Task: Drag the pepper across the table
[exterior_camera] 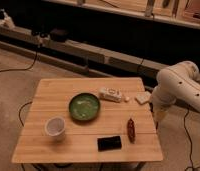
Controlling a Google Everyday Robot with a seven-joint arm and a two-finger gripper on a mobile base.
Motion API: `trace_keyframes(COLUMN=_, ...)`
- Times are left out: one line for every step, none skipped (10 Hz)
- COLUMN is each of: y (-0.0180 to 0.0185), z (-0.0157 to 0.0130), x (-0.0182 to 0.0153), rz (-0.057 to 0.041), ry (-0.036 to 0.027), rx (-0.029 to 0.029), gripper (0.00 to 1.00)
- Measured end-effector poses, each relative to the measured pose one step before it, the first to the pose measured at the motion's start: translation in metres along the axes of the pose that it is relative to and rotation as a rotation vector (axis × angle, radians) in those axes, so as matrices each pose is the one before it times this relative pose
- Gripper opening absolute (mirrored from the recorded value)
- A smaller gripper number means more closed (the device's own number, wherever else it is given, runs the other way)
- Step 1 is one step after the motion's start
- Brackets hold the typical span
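The pepper, slim and dark red, lies on the light wooden table near its right front corner, lengthwise front to back. My white arm comes in from the right. Its gripper hangs just past the table's right edge, a short way right of the pepper and slightly behind it. The gripper is open, holds nothing and is not touching the pepper.
A green bowl sits mid-table and a white cup at front left. A black block lies just left of the pepper. A white packet and a small pale piece lie at the back right. Cables run across the floor.
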Motion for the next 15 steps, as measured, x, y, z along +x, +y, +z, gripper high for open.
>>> trace_keyframes(y=0.0, z=0.00002, x=-0.00002, rz=-0.00003, ry=-0.00003, rx=-0.00001, gripper=0.65)
trace_keyframes(y=-0.00002, z=-0.00002, x=-0.00001, rz=0.00002, ry=-0.00002, rx=0.00005, gripper=0.65)
trace_keyframes(y=0.00002, z=0.00001, x=0.00002, rz=-0.00003, ry=0.00003, rx=-0.00005, gripper=0.65)
trace_keyframes(y=0.00001, z=0.0, x=-0.00002, rz=0.00003, ry=-0.00003, rx=-0.00002, gripper=0.65)
trace_keyframes(y=-0.00001, z=0.0, x=0.00001, rz=-0.00001, ry=0.00002, rx=0.00002, gripper=0.65)
trace_keyframes(y=0.0, z=0.0, x=0.0, rz=0.00001, ry=0.00003, rx=-0.00001, gripper=0.65)
trace_keyframes(y=0.00001, z=0.0, x=0.00001, rz=0.00003, ry=0.0, rx=-0.00002, gripper=0.65)
trace_keyframes(y=0.00001, z=-0.00001, x=0.0, rz=-0.00004, ry=0.00002, rx=0.0, gripper=0.65)
trace_keyframes(y=-0.00001, z=0.0, x=-0.00002, rz=-0.00004, ry=-0.00003, rx=0.00001, gripper=0.65)
trace_keyframes(y=-0.00001, z=0.00001, x=0.00001, rz=0.00008, ry=-0.00001, rx=0.00001, gripper=0.65)
trace_keyframes(y=0.00003, z=0.0, x=0.00001, rz=-0.00004, ry=0.00006, rx=-0.00007, gripper=0.65)
trace_keyframes(y=-0.00003, z=-0.00002, x=-0.00001, rz=0.00001, ry=-0.00002, rx=0.0001, gripper=0.65)
trace_keyframes(y=0.00001, z=0.0, x=-0.00007, rz=-0.00014, ry=-0.00015, rx=-0.00019, gripper=0.65)
trace_keyframes(y=-0.00032, z=-0.00007, x=-0.00065, rz=-0.00346, ry=-0.0009, rx=-0.00014, gripper=0.65)
trace_keyframes(y=0.00117, z=0.0009, x=-0.00148, rz=-0.01687, ry=-0.00356, rx=-0.00704, gripper=0.65)
